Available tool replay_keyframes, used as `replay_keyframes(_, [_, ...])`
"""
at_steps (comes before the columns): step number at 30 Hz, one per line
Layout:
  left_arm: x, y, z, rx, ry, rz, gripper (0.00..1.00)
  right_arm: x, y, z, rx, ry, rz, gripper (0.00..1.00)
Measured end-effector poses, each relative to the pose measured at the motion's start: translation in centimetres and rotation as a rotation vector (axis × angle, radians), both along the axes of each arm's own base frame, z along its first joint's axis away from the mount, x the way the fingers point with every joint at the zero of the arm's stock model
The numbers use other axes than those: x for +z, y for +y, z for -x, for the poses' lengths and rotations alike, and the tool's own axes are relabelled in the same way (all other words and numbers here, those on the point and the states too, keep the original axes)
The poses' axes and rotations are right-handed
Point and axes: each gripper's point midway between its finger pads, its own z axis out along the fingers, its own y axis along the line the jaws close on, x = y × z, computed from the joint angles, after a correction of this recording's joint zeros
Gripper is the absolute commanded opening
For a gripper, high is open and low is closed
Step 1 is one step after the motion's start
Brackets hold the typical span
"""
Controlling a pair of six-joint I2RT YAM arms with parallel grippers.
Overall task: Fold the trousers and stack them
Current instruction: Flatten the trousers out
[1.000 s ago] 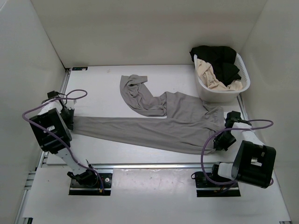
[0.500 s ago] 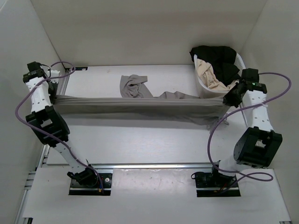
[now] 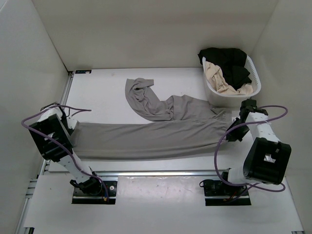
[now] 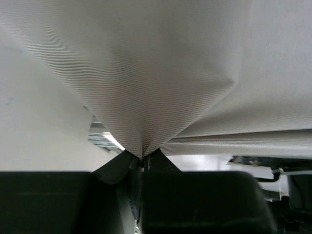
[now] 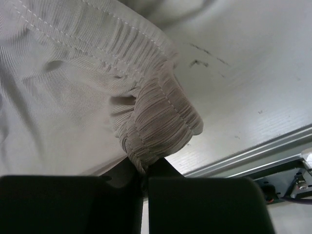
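Light: was bright, even, from above.
Shadows: were soft and faint.
Left wrist close-up: left gripper was dark, blurred; trousers weave was sharp.

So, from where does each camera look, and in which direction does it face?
Top external: above and behind, looking down at the table, trousers and basket; left arm and right arm show.
Left wrist: on the left arm, looking past the left gripper, shut on trouser cloth.
Right wrist: on the right arm, looking past the right gripper, shut on the waistband; table beyond.
Shared: all views show the trousers.
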Motion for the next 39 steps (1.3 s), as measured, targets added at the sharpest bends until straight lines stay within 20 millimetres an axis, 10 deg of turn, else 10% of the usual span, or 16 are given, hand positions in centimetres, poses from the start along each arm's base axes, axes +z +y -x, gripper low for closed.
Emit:
replay_keyframes(9, [2.4,2.7,-6.5,0.025,-0.206,-0.076,0.38,-1.1,0.1,0.6,-0.002,0.001,0.004,0.00])
replay_keyframes(15, [0.3,3.9,-9.7,0.056,-0.227,-0.066,0.49,-1.4,-0.1,0.4,0.000,0.003,0.010,0.00])
replay_keyframes(22, [2.6,2.5,-4.7,0.095,-0.271,-0.065,0.42,-1.9,-0.3,0.7,-0.001,0.010,0.022,0.00])
replay_keyframes(28, [0.2,-0.8,0.6,0.092,-0.174,0.003,0.67,-2.1,-0.2,0.6,-0.001,0.007,0.019,0.00])
replay_keyframes(39, [-2.5,0.0,-1.4,0.109,-0.219,-0.016,0.71,-2.2,-0.2,0.6,-0.002,0.010,0.015,0.00])
